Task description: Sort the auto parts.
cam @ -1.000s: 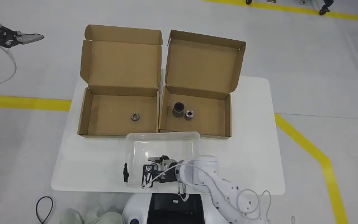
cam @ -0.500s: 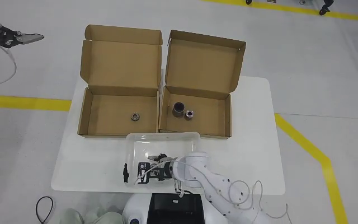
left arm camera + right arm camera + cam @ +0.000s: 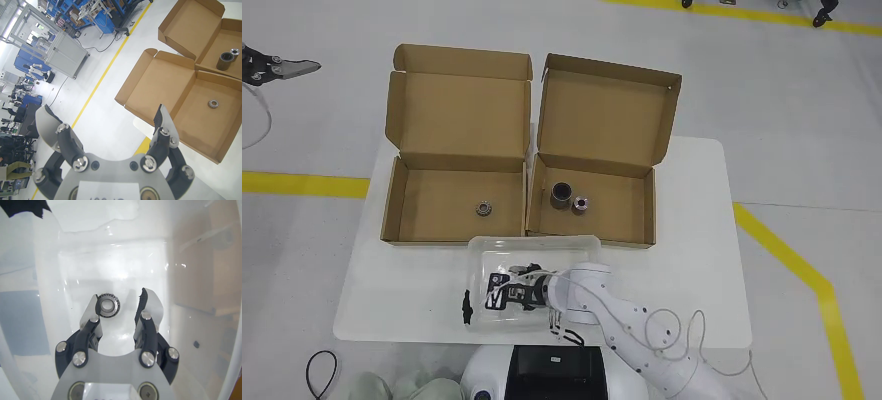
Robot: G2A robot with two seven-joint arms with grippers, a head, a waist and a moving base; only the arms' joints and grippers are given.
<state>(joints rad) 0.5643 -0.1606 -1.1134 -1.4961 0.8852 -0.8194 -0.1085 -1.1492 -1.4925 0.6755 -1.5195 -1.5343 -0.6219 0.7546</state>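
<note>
Right claw [image 3: 120,294], released, around bearing [image 3: 109,308] in clear tray [image 3: 113,262] (left claw [image 3: 103,108] also released).

Shows the left gripper [image 3: 103,109] with fingers spread wide, over the floor [image 3: 132,75] just off the table [image 3: 200,170] edge. Puts an open cardboard box [image 3: 198,132] just ahead of one fingertip, a single bearing [image 3: 213,104] lying inside. Sets a second open box [image 3: 209,55] farther ahead, holding a dark sleeve [image 3: 225,61] and, just beside it, a silver bushing [image 3: 234,52].
</note>
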